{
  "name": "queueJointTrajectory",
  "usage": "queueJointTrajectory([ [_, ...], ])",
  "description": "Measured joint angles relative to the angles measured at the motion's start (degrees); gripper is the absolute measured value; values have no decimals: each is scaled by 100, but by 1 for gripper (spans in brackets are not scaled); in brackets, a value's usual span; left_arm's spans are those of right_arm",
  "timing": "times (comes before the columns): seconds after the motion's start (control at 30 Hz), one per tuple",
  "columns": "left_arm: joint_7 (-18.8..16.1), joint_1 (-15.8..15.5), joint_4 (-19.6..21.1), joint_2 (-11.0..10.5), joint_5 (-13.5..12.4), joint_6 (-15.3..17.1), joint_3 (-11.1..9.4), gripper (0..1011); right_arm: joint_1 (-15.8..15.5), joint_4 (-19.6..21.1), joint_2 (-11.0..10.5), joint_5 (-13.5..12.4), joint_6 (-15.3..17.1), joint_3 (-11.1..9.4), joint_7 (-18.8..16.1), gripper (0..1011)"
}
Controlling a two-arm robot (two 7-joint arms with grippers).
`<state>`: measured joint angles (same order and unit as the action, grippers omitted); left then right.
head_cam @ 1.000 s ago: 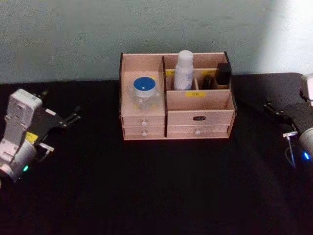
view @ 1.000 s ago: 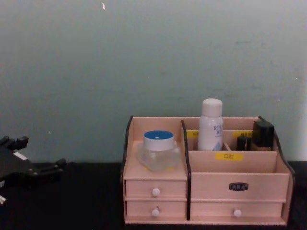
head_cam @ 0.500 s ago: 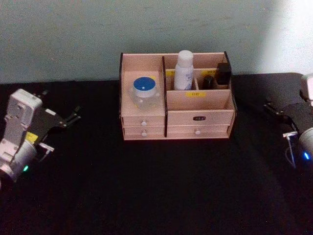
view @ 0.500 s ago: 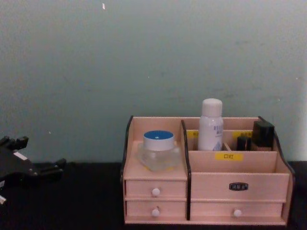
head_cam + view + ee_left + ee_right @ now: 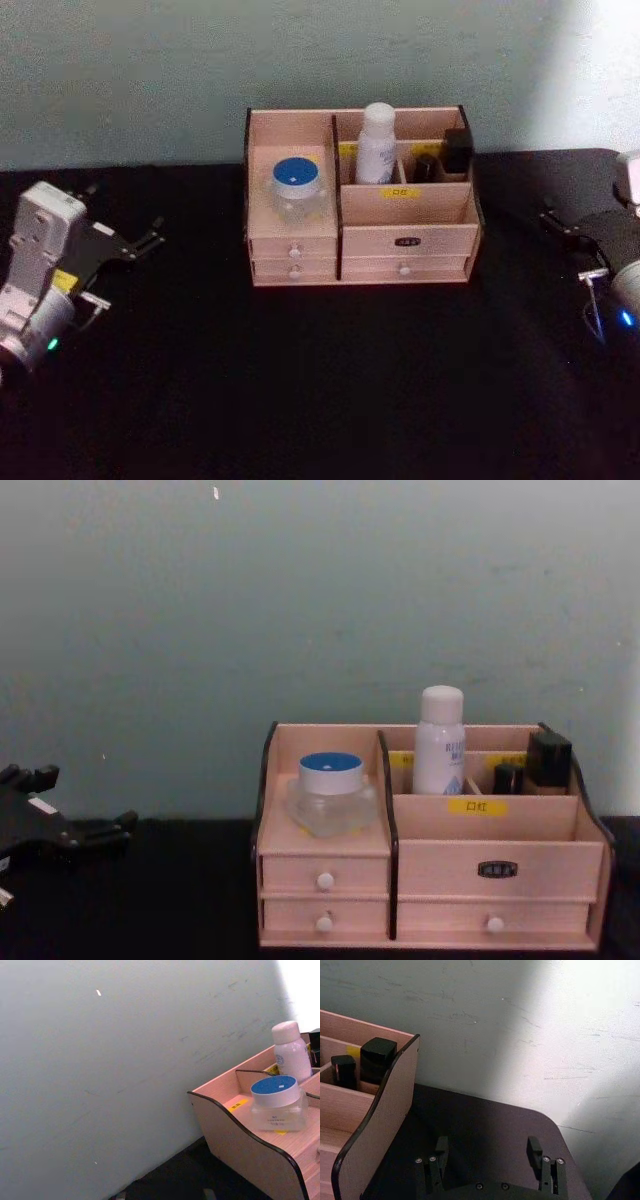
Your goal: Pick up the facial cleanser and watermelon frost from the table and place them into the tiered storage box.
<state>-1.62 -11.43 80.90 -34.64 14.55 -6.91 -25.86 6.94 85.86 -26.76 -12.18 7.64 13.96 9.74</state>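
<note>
The tiered storage box (image 5: pixel 440 240) stands at the back middle of the black table, against the wall. The facial cleanser (image 5: pixel 376 146) stands upright in a rear compartment of the box, right of the divider. On the box's left shelf, above the small drawers, sits the watermelon frost (image 5: pixel 296 190). From the chest view the bottle (image 5: pixel 439 742) rises above the box (image 5: pixel 480 835) and the jar (image 5: pixel 331 794) is low. My left gripper (image 5: pixel 122 215) rests open and empty far left of the box. Far to the right, my right gripper (image 5: pixel 488 1152) is open and empty.
Two small dark containers (image 5: pixel 446 155) stand in the box's rear right compartments. The box's curved side wall (image 5: pixel 385 1110) lies close to the right gripper's left. A pale wall runs right behind the box. Black table surface (image 5: pixel 330 380) stretches in front.
</note>
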Motion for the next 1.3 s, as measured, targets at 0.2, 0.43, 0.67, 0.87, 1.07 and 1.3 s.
queueJointTrajectory([
  [0.2,0,0,0,0,0,0,0,1002,0,0,0,0,0,0,0,1000],
  [0.43,0,0,0,0,0,0,0,1001,0,0,0,0,0,0,0,1000],
  [0.67,0,0,0,0,0,0,0,1001,0,0,0,0,0,0,0,1000],
  [0.87,0,0,0,0,0,0,0,1001,0,0,0,0,0,0,0,1000],
  [1.07,0,0,0,0,0,0,0,1001,0,0,0,0,0,0,0,1000],
  [1.3,0,0,0,0,0,0,0,1001,0,0,0,0,0,0,0,1000],
])
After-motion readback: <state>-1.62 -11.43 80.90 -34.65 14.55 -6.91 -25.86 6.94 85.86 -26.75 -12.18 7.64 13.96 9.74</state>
